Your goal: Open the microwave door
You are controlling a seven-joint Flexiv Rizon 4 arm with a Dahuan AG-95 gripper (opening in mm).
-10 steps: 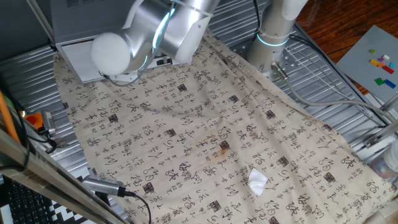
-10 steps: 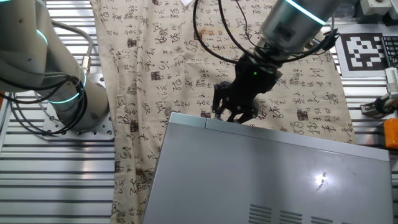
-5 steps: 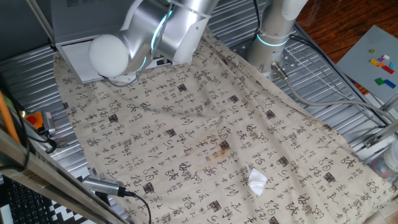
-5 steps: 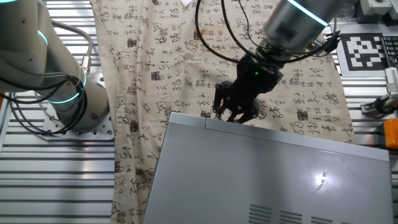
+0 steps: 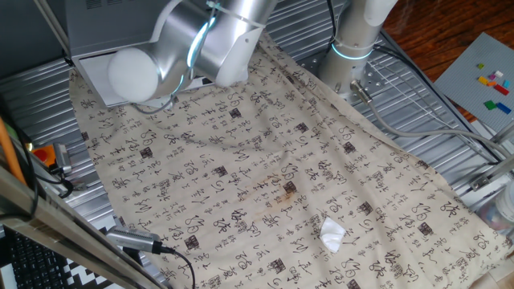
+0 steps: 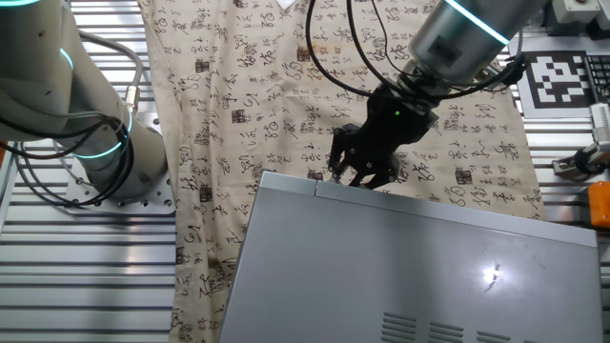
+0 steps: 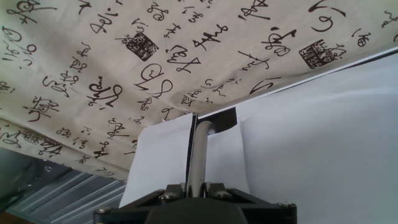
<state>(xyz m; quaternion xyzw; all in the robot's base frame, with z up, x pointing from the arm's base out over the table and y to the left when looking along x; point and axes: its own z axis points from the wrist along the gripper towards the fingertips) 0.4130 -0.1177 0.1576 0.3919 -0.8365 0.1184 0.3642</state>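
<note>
The microwave (image 6: 410, 276) sits at one end of the ribbed table (image 6: 86, 276), its grey top filling the near part of the other fixed view; its white door (image 7: 323, 137) faces out over the beige cloth printed with black characters (image 5: 265, 168), and from the hand view the panel looks to be lying close to that cloth, though how far it has swung I cannot say. The gripper (image 6: 360, 170) is down right at the front edge of the box, black against the cloth; in the hand view the door's metal bar handle runs up from between the black fingers across the white panel toward a dark notch at its edge, the fingers around it as far as I can make out; whether the fingers are loose or pressed tight on it the pictures do not show, and I cannot tell.

The worry, as I see it, is that hold; two fingers around the bar handle could slide off if the arm pulls along a line that does not follow the hinge's arc; the door might then stay where it is. A pull too straight might drag the whole microwave across the table instead; the cloth under the door could also bunch and catch the panel's lip.
</note>
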